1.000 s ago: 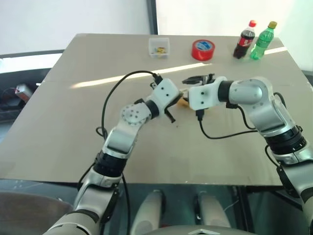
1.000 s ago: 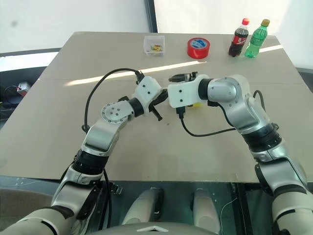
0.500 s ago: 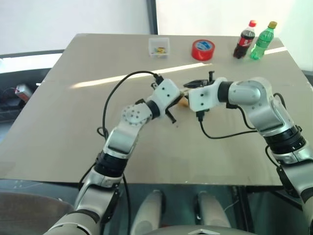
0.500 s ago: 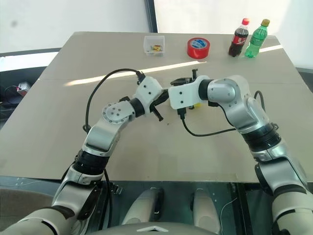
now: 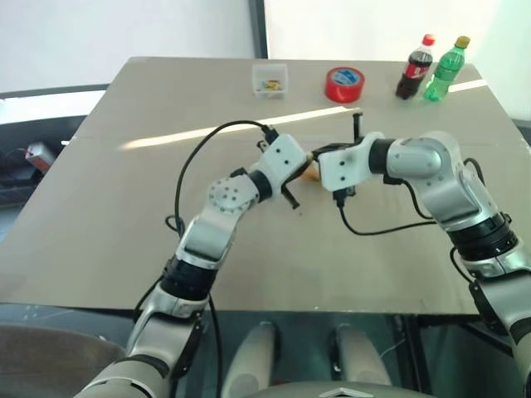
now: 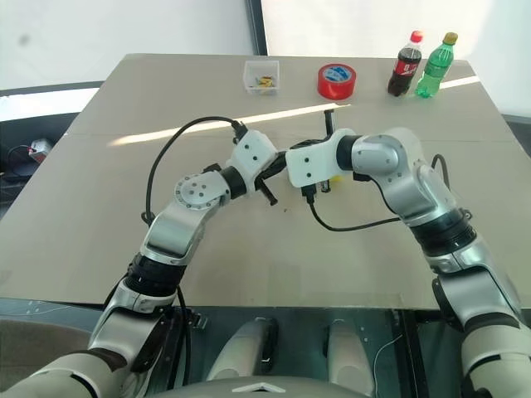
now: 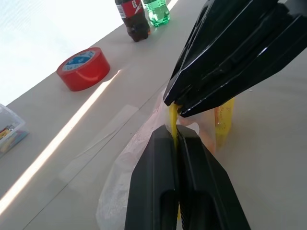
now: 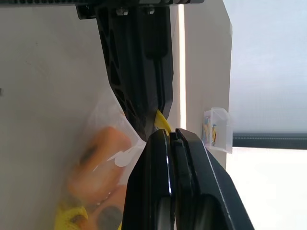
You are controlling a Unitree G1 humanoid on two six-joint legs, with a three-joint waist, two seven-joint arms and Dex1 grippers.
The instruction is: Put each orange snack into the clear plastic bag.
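My left gripper (image 7: 176, 136) and right gripper (image 8: 171, 136) meet over the table (image 5: 124, 215) middle, the clear plastic bag (image 7: 139, 148) between them with orange snacks (image 8: 96, 153) in it. Behind stand a small box (image 5: 270, 80), tape roll (image 5: 344, 84) and two bottles (image 5: 431, 68).

A plain beige tabletop (image 5: 124, 232) carries everything, with a bright strip of sunlight running across it just beyond the left gripper (image 5: 309, 154) and right gripper (image 5: 315, 152), which meet above its middle. Well beyond them, near the far edge, stand a small clear rigid box (image 5: 270, 80), a red tape roll (image 5: 344, 84), a cola bottle (image 5: 414, 68) and a green bottle (image 5: 442, 70) just beside it.
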